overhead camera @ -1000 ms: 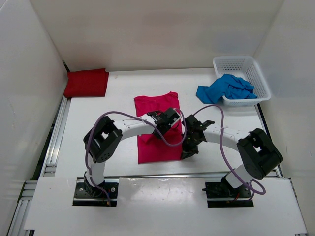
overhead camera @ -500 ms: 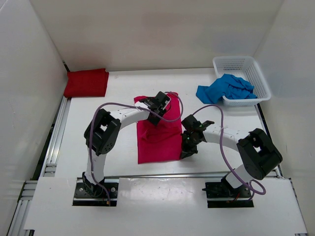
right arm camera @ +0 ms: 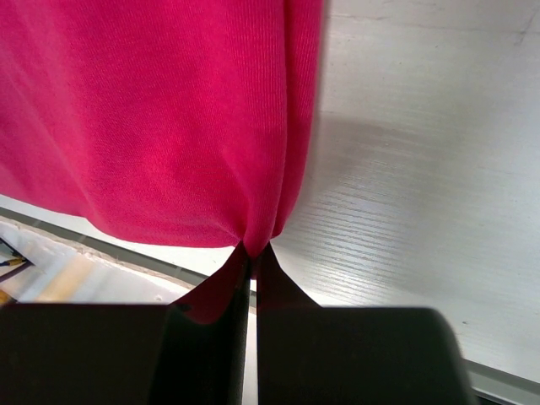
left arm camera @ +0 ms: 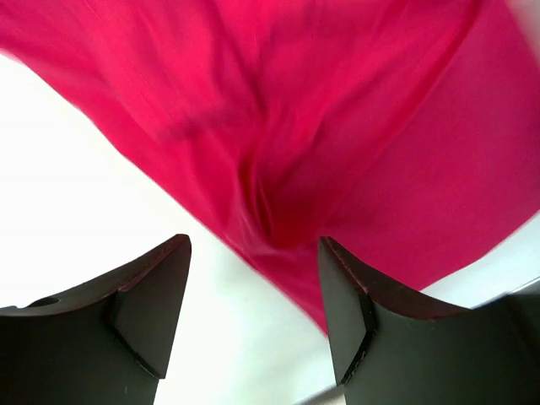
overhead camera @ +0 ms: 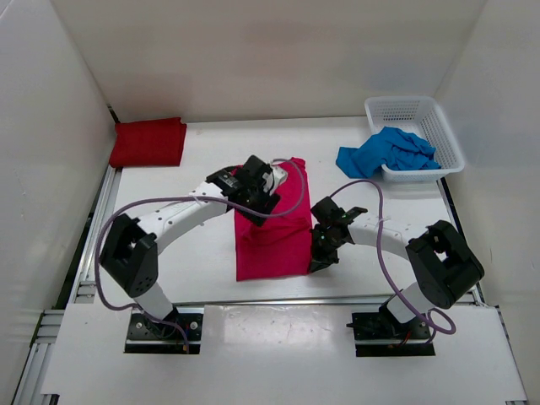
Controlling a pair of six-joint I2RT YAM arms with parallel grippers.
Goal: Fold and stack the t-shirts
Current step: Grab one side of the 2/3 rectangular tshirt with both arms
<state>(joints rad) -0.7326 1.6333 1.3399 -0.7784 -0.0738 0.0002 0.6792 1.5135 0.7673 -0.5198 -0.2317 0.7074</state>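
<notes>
Under gaping (apparently empty) left end effector (left arm camera: 253,245), t-shirt (overhead camera: 274,240); right end effector (right arm camera: 251,250) clamping hem (right arm camera: 211,229)

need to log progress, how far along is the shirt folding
Done: red shirt folded in the far left corner. In hand: pink shirt, partly folded, its near corner pinched by the right fingers. Left: blue shirt crumpled over the basket rim, and stacking.

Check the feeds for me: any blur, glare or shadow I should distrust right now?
Left wrist: pink shirt smeared by blur, table blown out white, fingers sharp. Right wrist: crisp weave, soft shadow on the table beside the hem pinched in the right gripper. Top external: evenly lit, sharp.
</notes>
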